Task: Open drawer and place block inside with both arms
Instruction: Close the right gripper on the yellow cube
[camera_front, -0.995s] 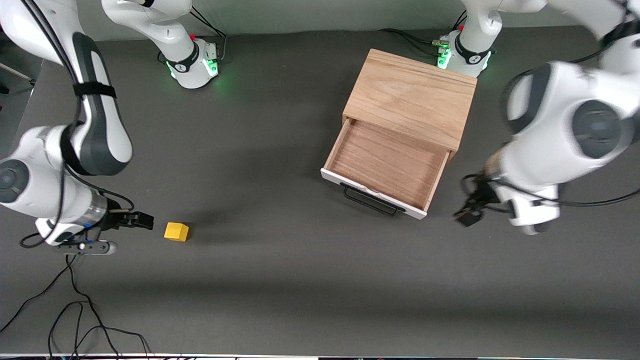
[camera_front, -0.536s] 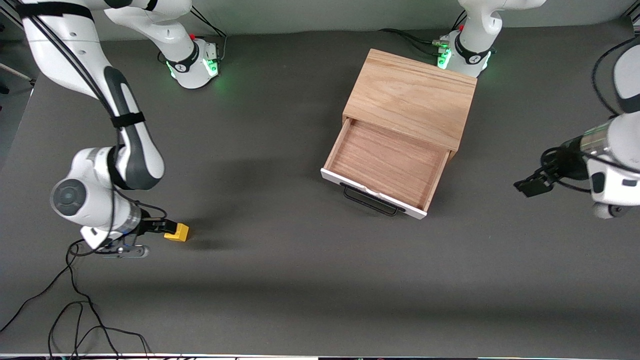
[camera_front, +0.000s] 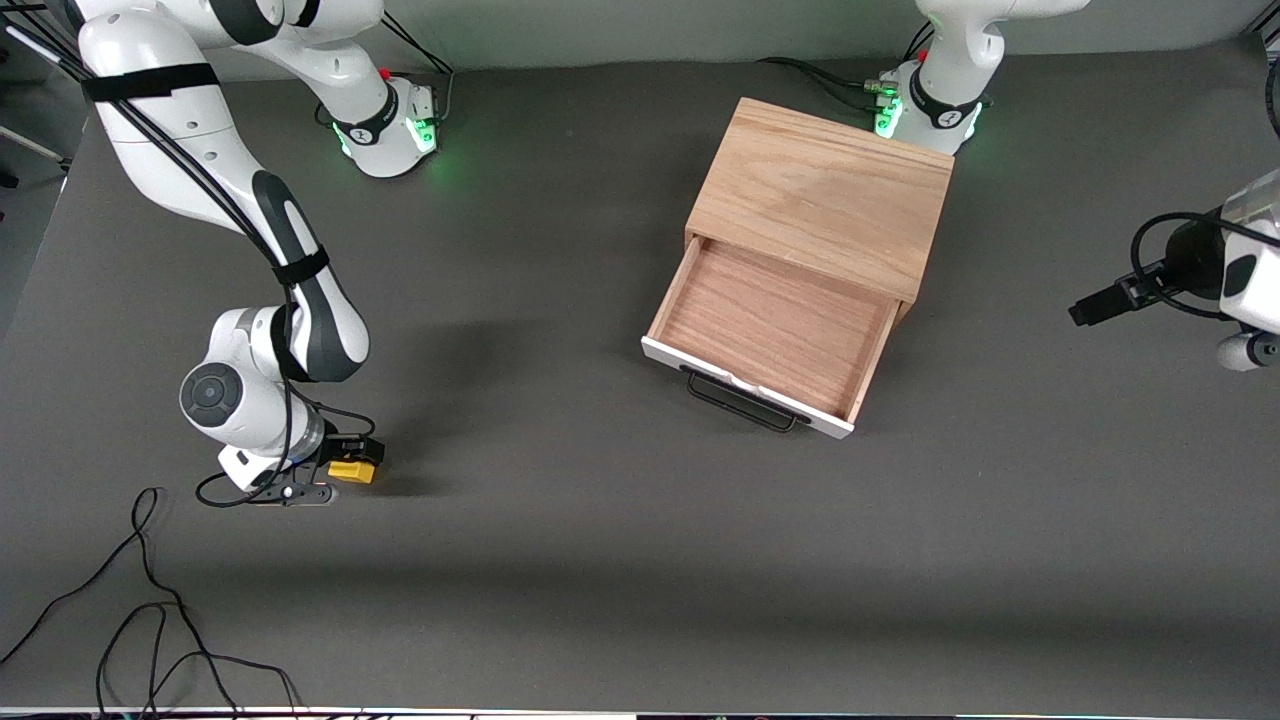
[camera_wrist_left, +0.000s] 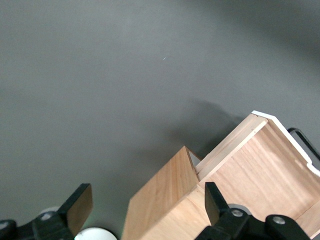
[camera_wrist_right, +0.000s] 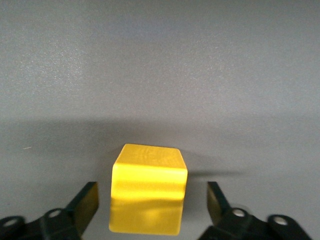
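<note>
The yellow block (camera_front: 352, 471) lies on the dark table toward the right arm's end. My right gripper (camera_front: 356, 460) is low over it. In the right wrist view the block (camera_wrist_right: 148, 187) sits between the open fingers (camera_wrist_right: 86, 202), with a gap on each side. The drawer (camera_front: 775, 325) stands pulled out of the light-wood cabinet (camera_front: 825, 190), empty, its black handle (camera_front: 740, 400) facing the front camera. My left gripper (camera_front: 1088, 308) hangs open and empty over the table at the left arm's end, beside the cabinet. The left wrist view shows the cabinet (camera_wrist_left: 165, 200) and the drawer (camera_wrist_left: 270, 170).
Loose black cables (camera_front: 150, 600) lie at the table's front corner at the right arm's end. The green-lit arm bases (camera_front: 390, 130) (camera_front: 925, 105) stand along the edge farthest from the front camera, the left arm's base close against the cabinet.
My right gripper has moved over to the block and now straddles it. My left gripper has drawn away from the drawer front toward the left arm's end of the table.
</note>
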